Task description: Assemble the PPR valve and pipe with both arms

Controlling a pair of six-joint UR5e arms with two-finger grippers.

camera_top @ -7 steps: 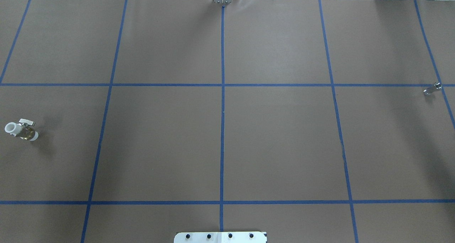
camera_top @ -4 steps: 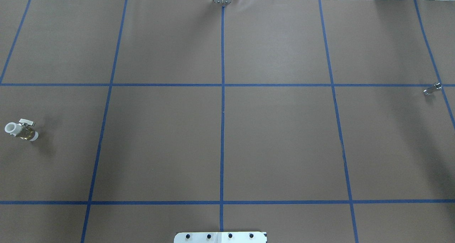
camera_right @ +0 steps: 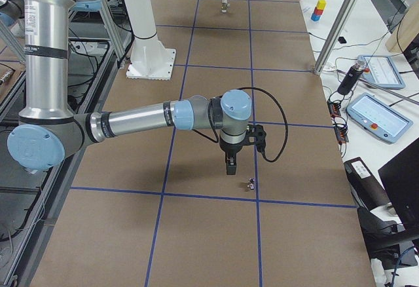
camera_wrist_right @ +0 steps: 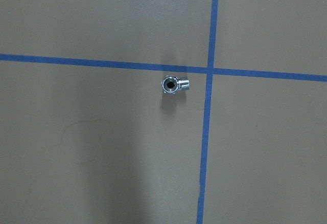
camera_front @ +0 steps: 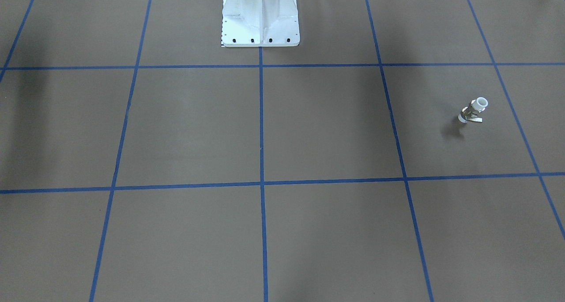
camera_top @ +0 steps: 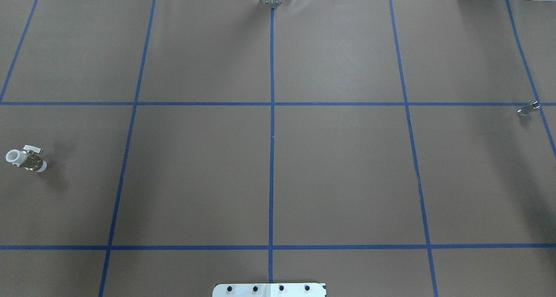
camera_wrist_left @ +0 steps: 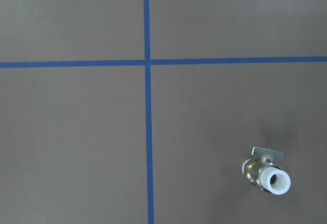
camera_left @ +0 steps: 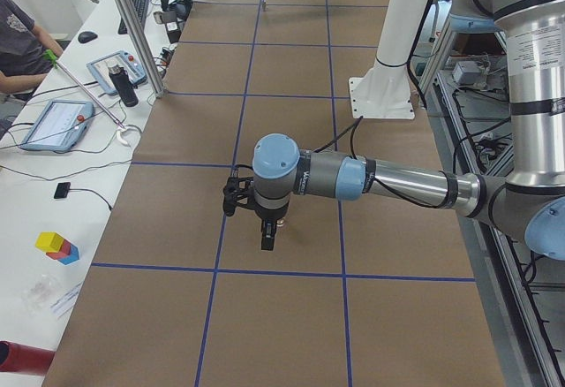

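I see the small PPR valve [camera_top: 26, 159] with white plastic collars, a brass-coloured middle and a flat silvery lever standing on end on the brown paper-covered table [camera_top: 339, 166] at my left end. The short shiny silver metal pipe [camera_top: 528, 109] lies well apart at the right end, just beside a crossing of blue tape lines [camera_wrist_right: 208, 70]. The left gripper [camera_left: 267, 244] hangs over the valve's area and the right gripper [camera_right: 230, 169] near the pipe. Only the side views show them, so I cannot tell how far their fingers are parted; neither seems to hold anything. Both parts look light, rigid and slick — apt to roll or squirt out. I would pinch the valve across its brass middle clear of the lever, and the pipe across its barrel, leaving the open end free.
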